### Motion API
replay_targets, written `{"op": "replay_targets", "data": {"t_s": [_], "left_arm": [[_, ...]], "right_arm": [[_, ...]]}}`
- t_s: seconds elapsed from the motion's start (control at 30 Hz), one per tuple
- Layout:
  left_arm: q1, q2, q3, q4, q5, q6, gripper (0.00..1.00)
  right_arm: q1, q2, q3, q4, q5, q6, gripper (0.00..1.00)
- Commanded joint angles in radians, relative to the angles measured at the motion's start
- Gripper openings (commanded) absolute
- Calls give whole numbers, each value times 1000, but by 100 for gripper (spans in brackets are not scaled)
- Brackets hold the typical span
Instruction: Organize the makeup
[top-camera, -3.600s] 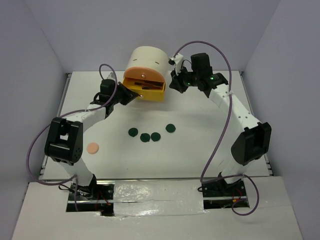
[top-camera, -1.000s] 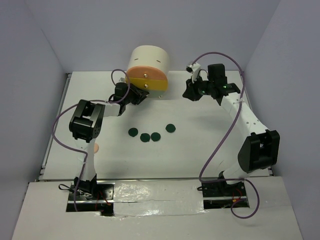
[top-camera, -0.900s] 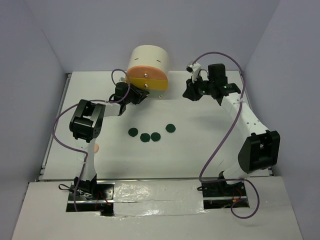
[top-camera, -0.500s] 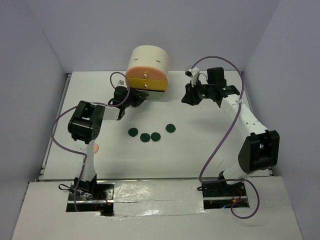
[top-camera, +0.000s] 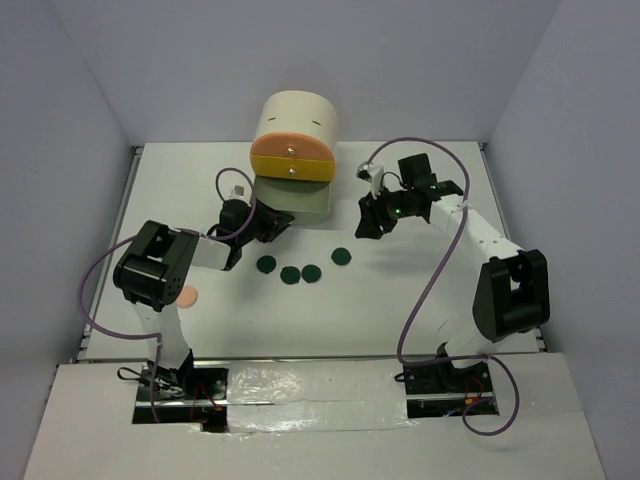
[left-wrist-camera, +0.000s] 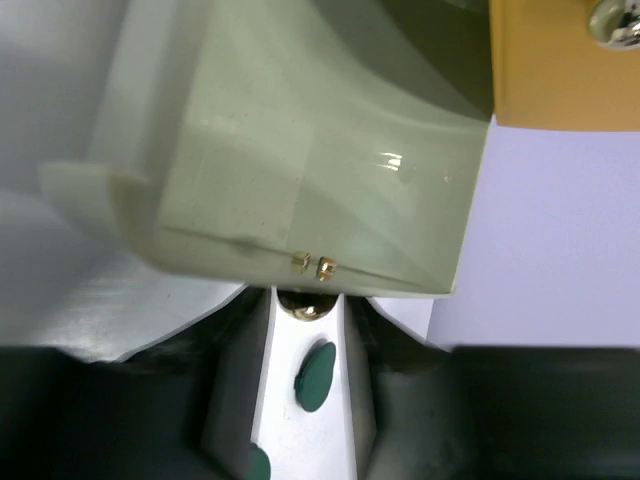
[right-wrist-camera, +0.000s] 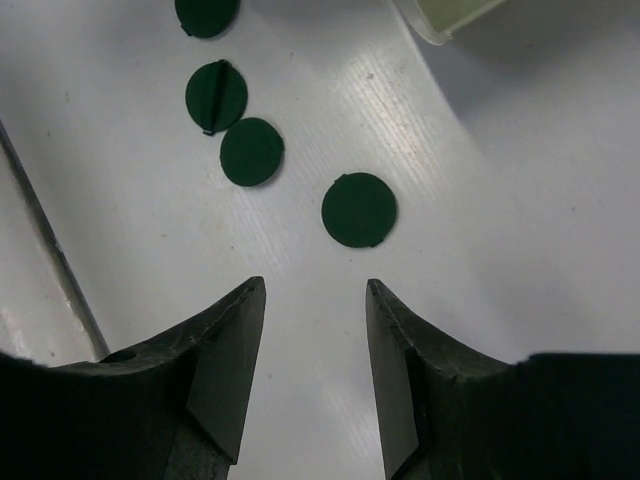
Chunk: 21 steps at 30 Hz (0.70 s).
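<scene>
Four dark green discs lie in a row mid-table. They also show in the right wrist view. A peach puff lies at the near left by the left arm. My left gripper is opening around the gold knob of a pale green drawer, which is pulled out from the bottom of the cream cabinet. My right gripper is open and empty above the table, just behind the rightmost disc. The sticks, palettes and pinkish square are out of view.
The cabinet's orange drawer is closed above the pulled-out one. The pale drawer's corner shows at the top of the right wrist view. Grey walls enclose the white table on three sides.
The yellow drawer was pushed shut. My left gripper then drew back toward the near side and the pale green drawer slid out. My right gripper moved from beside the cabinet down toward the discs.
</scene>
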Motion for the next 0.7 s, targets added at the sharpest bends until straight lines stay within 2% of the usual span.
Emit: {"op": "replay_targets", "data": {"t_s": [0.0,0.07,0.1,0.27,0.4,0.67], "left_arm": [[-8,-43,-16,27,2,28,50],[-8,-52,3,-7,-4,44,56],[-8,-64,7,-16,-5,50,62],[-8,-141,29,-125,-38,113,73],[-8,-249,24,-277,-84,173,77],[-4,-510,-45,-555,-228,317,75]], "right_arm": [[62,31,-7,-2,38,-5,53],[90,52,-8,5,99,15,57],[104,64,-10,22,125,29,59],[176,161,-5,65,263,150,60],[204,235,12,99,386,224,60],[225,344,64,117,424,293,59]]}}
